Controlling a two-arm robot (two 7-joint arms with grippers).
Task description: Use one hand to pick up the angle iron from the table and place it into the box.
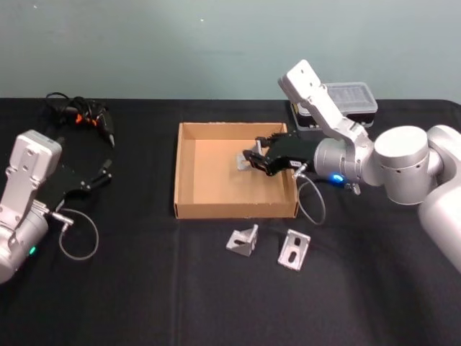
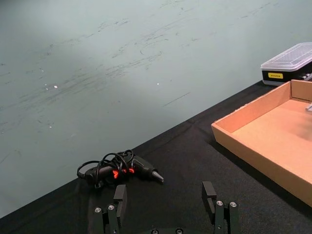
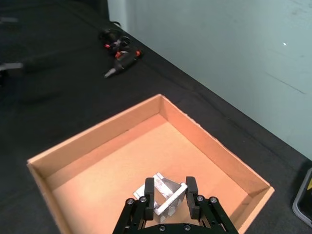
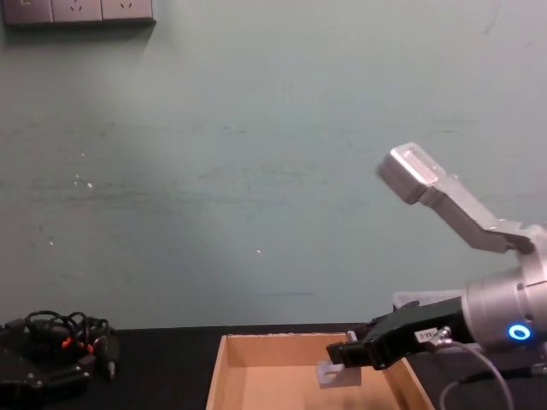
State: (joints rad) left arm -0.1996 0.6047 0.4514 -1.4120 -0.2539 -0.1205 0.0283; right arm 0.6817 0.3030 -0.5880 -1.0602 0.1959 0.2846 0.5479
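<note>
Nearest on the table, two loose angle irons lie just in front of the cardboard box. Over the box's right half, the right gripper is clamped on a third angle iron — whether it touches the floor cannot be told. The left gripper rests at the left, fingers spread wide. Farthest back sit a plastic case and a corded tool.

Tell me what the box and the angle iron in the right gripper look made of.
Box: cardboard by the look, matte tan, with thin low walls. Angle iron, held over the box in the right gripper: probably metal, steel or aluminium, pale silver-grey with a dull sheen. Left gripper parked at far left.
</note>
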